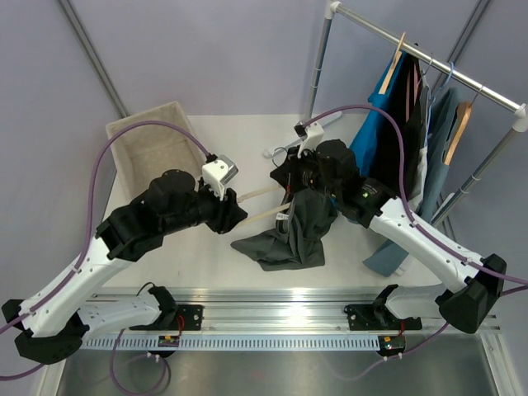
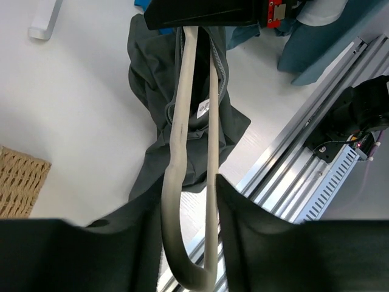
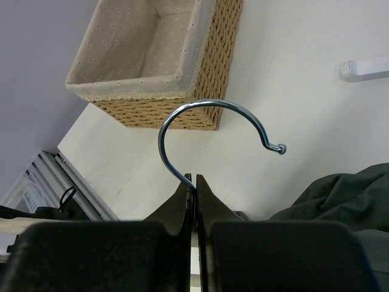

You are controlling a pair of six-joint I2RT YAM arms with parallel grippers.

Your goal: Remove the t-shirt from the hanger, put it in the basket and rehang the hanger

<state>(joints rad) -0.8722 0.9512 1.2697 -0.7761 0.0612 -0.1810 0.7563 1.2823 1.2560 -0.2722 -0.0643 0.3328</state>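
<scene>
The task is partly done. The nine-o'clock end of the hanger (image 1: 268,214) sticks out bare, between the left gripper's open fingers, and the right gripper (image 3: 194,188) is pinched shut at the base of the hook (image 3: 209,103). The t-shirt (image 1: 301,231) bunches on the three-o'clock half at mid-bench (image 1: 247,148), yet to slide off. The basket (image 1: 136,132) at ten o'clock and the clothes rack (image 1: 429,58) at two block nothing.
</scene>
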